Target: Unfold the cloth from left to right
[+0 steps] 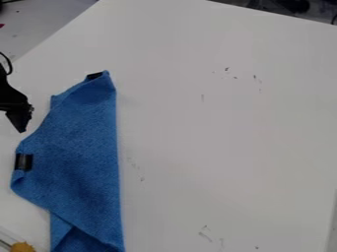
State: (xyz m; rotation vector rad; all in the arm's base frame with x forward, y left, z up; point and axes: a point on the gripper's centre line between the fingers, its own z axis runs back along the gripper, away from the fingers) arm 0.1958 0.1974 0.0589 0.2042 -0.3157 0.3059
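Observation:
The blue cloth [79, 147] lies folded on the left part of the white table, its long right edge running nearly straight down to the bottom of the view. One piece of black tape is at its top corner and another on its left edge. Near the bottom, layers of the cloth cross over each other. My gripper [22, 131] is at the left edge of the view, just left of the cloth and above the left tape, pointing down. It appears apart from the cloth; how its fingers stand is not clear.
The white table [223, 128] extends to the right of the cloth, with small dark marks on it. A yellow-orange object [22, 247] is at the bottom left corner. Dark items lie beyond the table's top right edge.

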